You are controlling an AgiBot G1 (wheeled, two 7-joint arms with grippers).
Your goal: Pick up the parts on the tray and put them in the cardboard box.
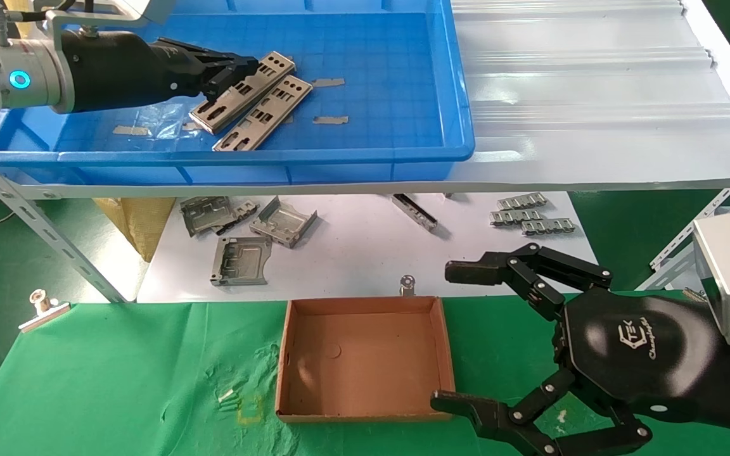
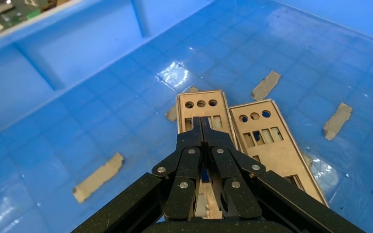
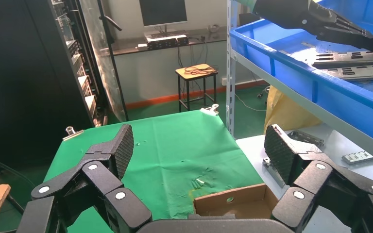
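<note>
- Left gripper: we see its jaws pressed together, tips meeting over the nearer of two parts in the tray. In the left wrist view the closed tips lie on that plate just below its row of round holes. We cannot tell whether a plate edge is pinched between them or whether they merely rest on its face.
- Part under the jaws: a long punched plate lying diagonally. We judge the tips are placed near one end because the cut-outs there give an edge to catch.
- Second part: it lies flat beside the first, their long edges touching or nearly so. That closeness could drag it along if the first is lifted.
- Tray: the blue bin sits on the upper shelf, so the left arm reaches in over its rim. Tan tape strips dot its floor near the plates.
- Cardboard box: it is empty and open-topped on the green cloth of the lower surface, well below and apart from the tray. No part has been delivered yet, in our reading.
- Right gripper: its jaws are spread wide and hold nothing. It hangs beside the box's right wall, idle.
- Other items: bent grey brackets and ridged clip strips lie on the white surface under the shelf, outside the task.
</note>
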